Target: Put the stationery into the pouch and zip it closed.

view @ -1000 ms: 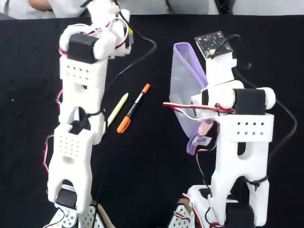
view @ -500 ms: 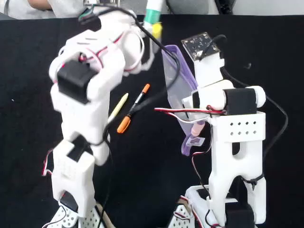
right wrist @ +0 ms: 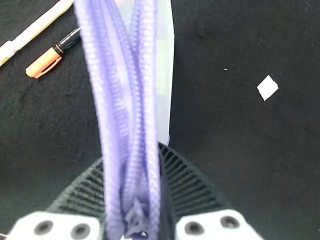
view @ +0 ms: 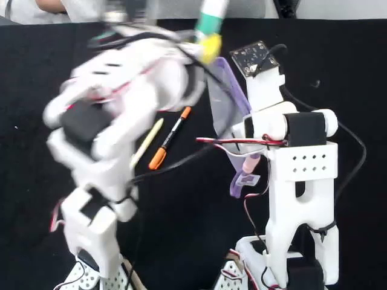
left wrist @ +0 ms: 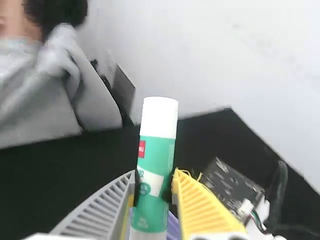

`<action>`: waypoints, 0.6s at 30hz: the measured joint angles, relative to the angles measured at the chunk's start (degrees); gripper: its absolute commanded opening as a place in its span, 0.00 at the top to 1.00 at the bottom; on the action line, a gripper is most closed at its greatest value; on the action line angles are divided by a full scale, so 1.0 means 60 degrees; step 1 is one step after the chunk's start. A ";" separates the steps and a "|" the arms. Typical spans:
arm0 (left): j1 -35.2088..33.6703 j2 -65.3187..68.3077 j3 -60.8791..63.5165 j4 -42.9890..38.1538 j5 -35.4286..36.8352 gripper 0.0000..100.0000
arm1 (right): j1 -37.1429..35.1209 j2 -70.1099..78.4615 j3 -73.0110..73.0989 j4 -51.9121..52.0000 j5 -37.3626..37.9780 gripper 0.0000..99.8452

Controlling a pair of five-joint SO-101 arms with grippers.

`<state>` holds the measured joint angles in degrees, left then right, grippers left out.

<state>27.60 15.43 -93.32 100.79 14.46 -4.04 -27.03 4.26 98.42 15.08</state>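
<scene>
**Glue stick held by the hanging pouch**

The left gripper (left wrist: 154, 176) is clamped on a green-and-white cylindrical glue stick (left wrist: 156, 150), holding it above the far part of the black table (view: 338, 72), just left of the top of a translucent purple zip pouch (view: 236, 87). The right gripper (right wrist: 135, 167) pinches the pouch's zipper edge. An orange-capped marker (view: 170, 138) and a cream pen (view: 149, 140) lie on the table left of the pouch.

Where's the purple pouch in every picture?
High view: the pouch sits mid-picture, below the glue stick.
Left wrist view: a purple sliver behind the glue stick.
Right wrist view: stretching away from the right claw gripping it.
Landmark: the orange pen, in high and right wrist views.
</scene>
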 measured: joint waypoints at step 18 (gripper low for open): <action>-0.2857 -0.5055 0.0659 0.0000 0.0015 0.97 | 0.0000 0.0000 0.0000 0.0000 0.0000 0.99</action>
<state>10.46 -14.90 -89.36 100.79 14.55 -4.04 -27.03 4.26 98.42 15.08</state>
